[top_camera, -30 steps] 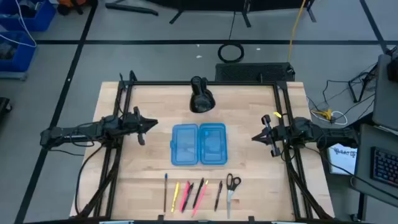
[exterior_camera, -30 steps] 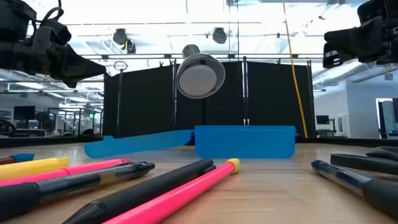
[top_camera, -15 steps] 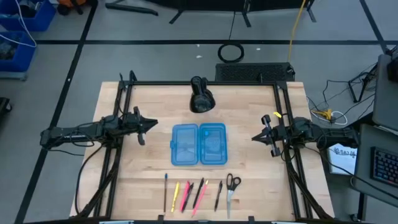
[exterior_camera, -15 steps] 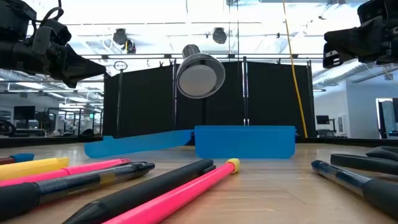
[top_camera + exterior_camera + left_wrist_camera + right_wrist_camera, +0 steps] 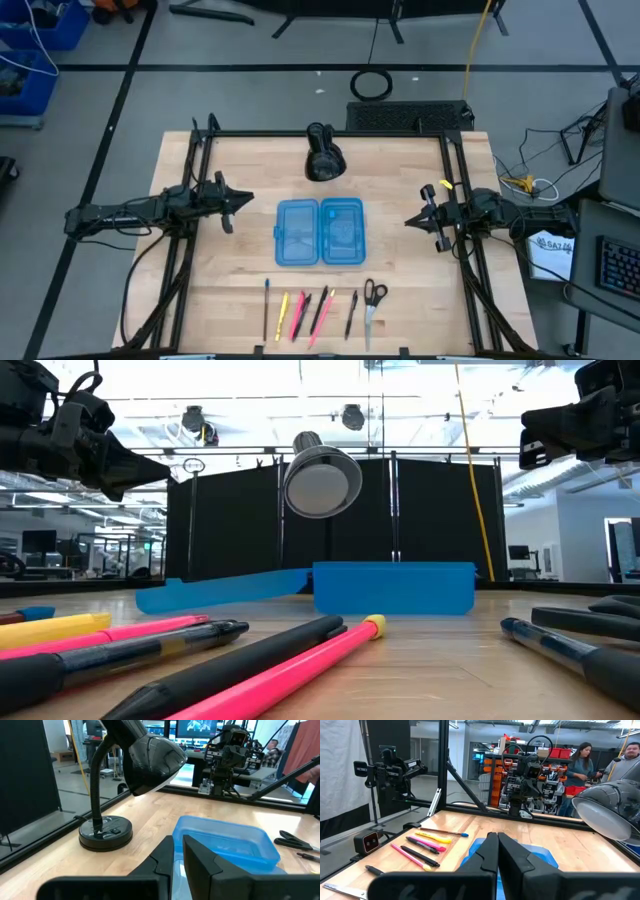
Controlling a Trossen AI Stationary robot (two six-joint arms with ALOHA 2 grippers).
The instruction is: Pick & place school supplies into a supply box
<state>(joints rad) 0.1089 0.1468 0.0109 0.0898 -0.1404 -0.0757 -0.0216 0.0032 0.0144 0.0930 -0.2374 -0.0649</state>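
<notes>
Change since earlier frames: nothing has moved — arms, case and pens sit as they did.
High view: supply box [image 5: 320,232] lies open at the table's middle, its two halves side by side; pens and pencils [image 5: 308,312] lie in a row near the front edge, long axes running front to back, scissors [image 5: 372,299] at the row's right end.
Left gripper [image 5: 228,208]: above the table left of the box, fingers a narrow slit apart, holding nothing.
Right gripper [image 5: 427,219]: right of the box, fingers pressed together, empty.
Low view: pink pen [image 5: 290,670] and black pen [image 5: 240,665] point toward the box.
Left wrist view: desk lamp [image 5: 130,775] stands beside the box.
Writing: none readable — in any view.
</notes>
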